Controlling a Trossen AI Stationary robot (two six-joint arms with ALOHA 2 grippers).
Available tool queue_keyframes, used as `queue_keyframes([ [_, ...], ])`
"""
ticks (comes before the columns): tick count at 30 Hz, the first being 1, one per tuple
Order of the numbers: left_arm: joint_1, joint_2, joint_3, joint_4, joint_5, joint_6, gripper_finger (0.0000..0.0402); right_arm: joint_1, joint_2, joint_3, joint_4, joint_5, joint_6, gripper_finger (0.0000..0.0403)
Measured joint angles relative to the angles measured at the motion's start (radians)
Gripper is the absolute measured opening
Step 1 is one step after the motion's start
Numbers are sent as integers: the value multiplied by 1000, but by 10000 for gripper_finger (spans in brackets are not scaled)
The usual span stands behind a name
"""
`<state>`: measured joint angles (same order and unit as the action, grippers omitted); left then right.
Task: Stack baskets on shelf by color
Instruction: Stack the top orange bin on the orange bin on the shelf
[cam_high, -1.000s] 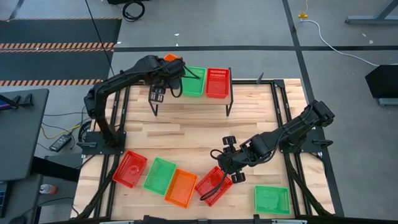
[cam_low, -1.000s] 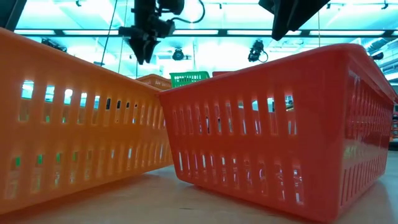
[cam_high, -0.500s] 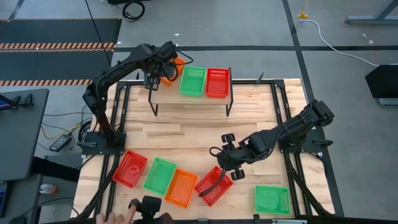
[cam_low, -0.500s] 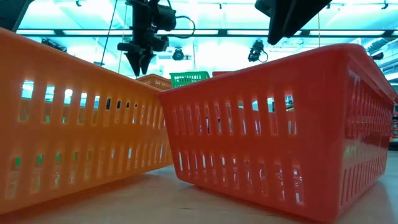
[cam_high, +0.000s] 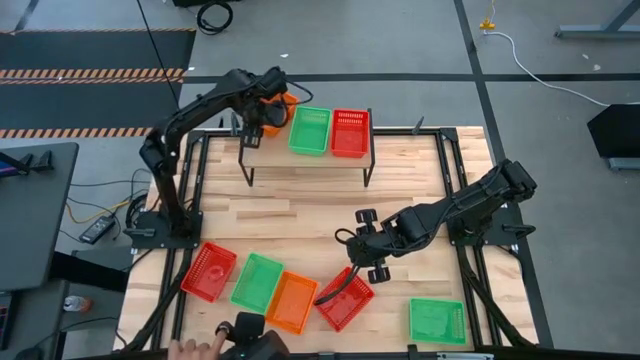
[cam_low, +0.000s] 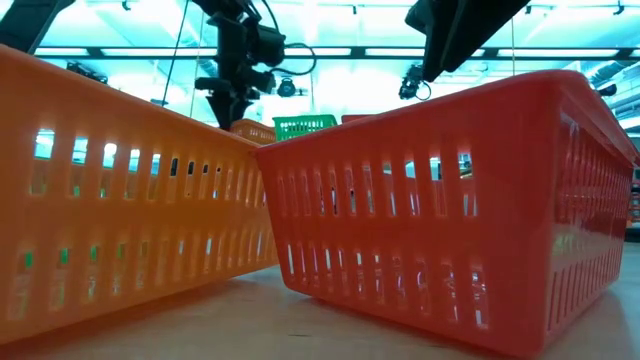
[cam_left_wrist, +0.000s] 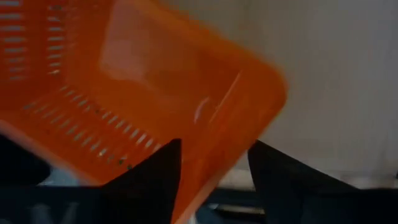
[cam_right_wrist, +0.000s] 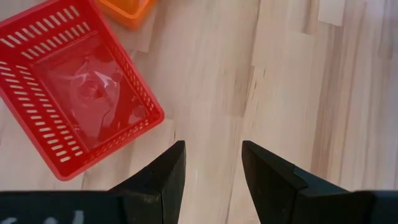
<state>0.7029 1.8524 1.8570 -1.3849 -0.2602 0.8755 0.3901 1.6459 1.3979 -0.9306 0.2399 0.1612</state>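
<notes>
An orange basket (cam_high: 278, 103) sits at the shelf's (cam_high: 300, 158) left end, jutting past its far side. It fills the left wrist view as orange basket (cam_left_wrist: 124, 81), tilted. My left gripper (cam_high: 255, 125) is over it, open, its fingers astride one wall (cam_left_wrist: 214, 155). A green basket (cam_high: 310, 130) and a red basket (cam_high: 350, 132) rest on the shelf beside it. My right gripper (cam_high: 365, 260) hovers open over bare table, just beyond a red basket (cam_high: 345, 298) lying flat, seen also as the red basket (cam_right_wrist: 81, 93). My left gripper (cam_left_wrist: 214, 162) stands with one finger (cam_left_wrist: 161, 180) on the inner side and one on the outer side of the orange basket's wall, coming from above. Whether either finger touches the wall, I cannot tell.
On the near table lie a red basket (cam_high: 208, 270), a green basket (cam_high: 257, 281), an orange basket (cam_high: 291, 302), another red basket and a green basket (cam_high: 437, 321). A person's hand (cam_high: 210, 338) with a dark object (cam_high: 255, 340) shows at the near edge. Bare wood lies mid-table.
My left gripper has come down and shifted toward the far edge, onto the orange basket at the shelf's left end. My right gripper has drawn away from the red basket toward the far edge. A person's hand has appeared at the near edge.
</notes>
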Motion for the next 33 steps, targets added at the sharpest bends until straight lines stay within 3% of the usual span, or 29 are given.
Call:
queue_keyframes([
  [7,-43,15,0,-5,-15,-51,128,0,0,0,-11,0,-3,164],
  [19,-99,11,1,-163,-7,-373,38,0,0,0,-12,0,-23,164],
  [24,-146,11,1,-177,-7,-431,25,0,0,0,-11,0,-30,164],
  [33,-219,11,1,-188,-4,-495,40,0,0,0,-11,0,-34,164],
])
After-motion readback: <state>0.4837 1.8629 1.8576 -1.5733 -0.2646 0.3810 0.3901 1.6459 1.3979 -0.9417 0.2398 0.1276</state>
